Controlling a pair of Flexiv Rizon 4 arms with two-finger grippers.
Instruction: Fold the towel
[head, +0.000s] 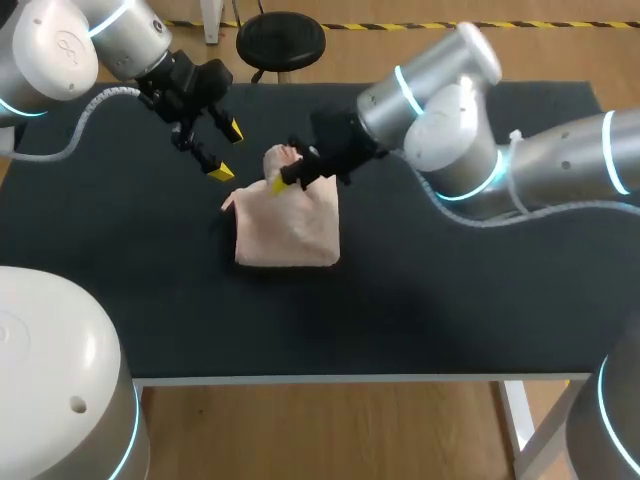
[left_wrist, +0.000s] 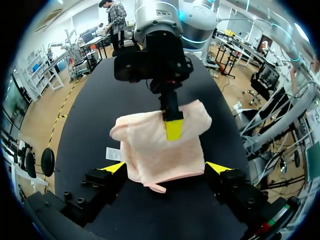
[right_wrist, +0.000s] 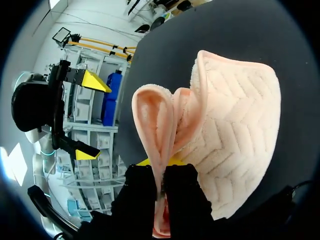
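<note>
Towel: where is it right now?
In the head view the towel lies folded near the middle of the table, slightly left; the right hand pinches its raised far edge, and the open left hand hovers just left of it.

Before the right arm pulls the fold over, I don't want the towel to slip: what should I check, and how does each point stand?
1. Right gripper shut on the raised edge of the towel: ok, both fingers pinch it.
2. Number of layers in that pinch: cannot tell.
3. Left gripper clear of the towel: ok, open and apart from it.
4. Near part of the towel lying on the table: ok.
5. Towel well inside the table's edges: ok.
</note>
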